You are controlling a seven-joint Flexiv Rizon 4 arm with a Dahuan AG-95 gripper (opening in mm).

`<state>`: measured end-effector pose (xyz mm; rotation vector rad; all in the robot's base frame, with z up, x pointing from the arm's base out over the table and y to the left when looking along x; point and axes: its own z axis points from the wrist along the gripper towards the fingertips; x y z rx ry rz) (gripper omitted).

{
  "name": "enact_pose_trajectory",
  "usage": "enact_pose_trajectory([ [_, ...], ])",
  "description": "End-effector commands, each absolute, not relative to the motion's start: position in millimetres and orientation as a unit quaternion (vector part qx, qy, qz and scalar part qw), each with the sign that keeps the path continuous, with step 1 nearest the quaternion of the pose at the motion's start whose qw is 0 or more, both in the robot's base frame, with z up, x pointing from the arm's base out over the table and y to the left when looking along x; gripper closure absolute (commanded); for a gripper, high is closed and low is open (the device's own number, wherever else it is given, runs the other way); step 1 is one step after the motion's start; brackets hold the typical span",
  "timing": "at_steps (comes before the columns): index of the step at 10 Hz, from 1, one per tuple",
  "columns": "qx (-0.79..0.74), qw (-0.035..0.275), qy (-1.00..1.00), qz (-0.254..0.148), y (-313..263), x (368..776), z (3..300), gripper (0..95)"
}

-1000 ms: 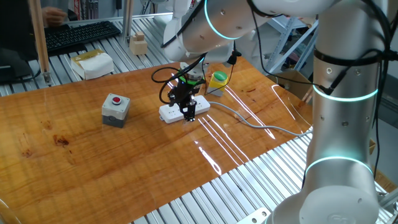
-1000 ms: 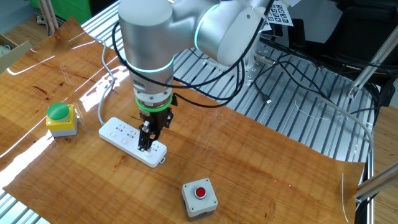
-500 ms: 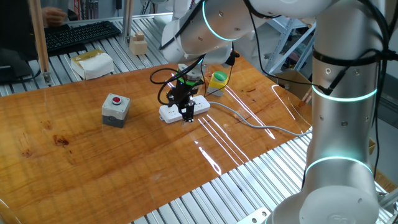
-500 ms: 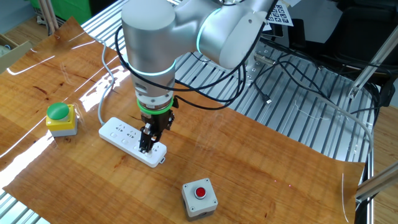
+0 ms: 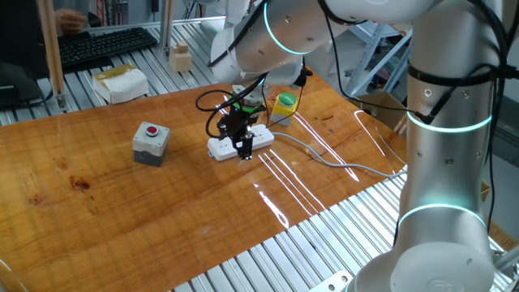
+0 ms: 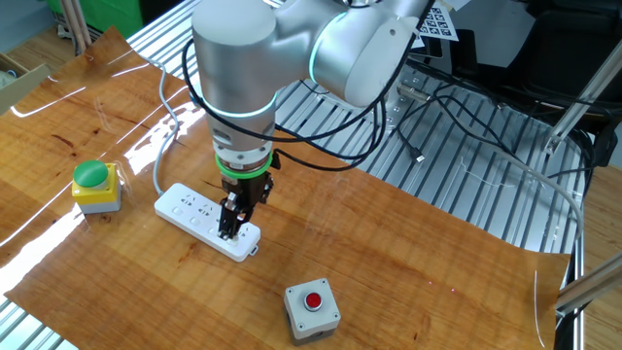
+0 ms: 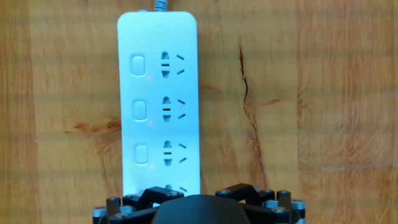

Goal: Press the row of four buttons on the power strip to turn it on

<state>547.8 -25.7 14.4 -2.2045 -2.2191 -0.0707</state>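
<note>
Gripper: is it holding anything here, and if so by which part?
Nothing is held. The gripper stands down at the end of the power strip farthest from its cable, which lies flat on the table; contact cannot be told.

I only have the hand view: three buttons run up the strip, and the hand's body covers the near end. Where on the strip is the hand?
Observer: In the other fixed view, the hand is down over the power strip, near the end away from its cable. I cannot tell whether it touches.
Operator: Anything near that end?
Observer: A grey box with a red button sits on the table past it, apart from the strip.
Operator: And at the cable end?
Observer: A yellow box with a green button stands beside that end, not touching.
</note>
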Motion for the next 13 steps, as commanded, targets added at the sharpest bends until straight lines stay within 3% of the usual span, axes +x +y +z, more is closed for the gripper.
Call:
enact_pose_trajectory([
  [1,-0.703,0.003,-0.711,-0.021,-23.9,550.3,9.4,0.0],
  [13,-0.691,-0.005,-0.723,-0.021,-26.4,550.9,4.0,0.0],
])
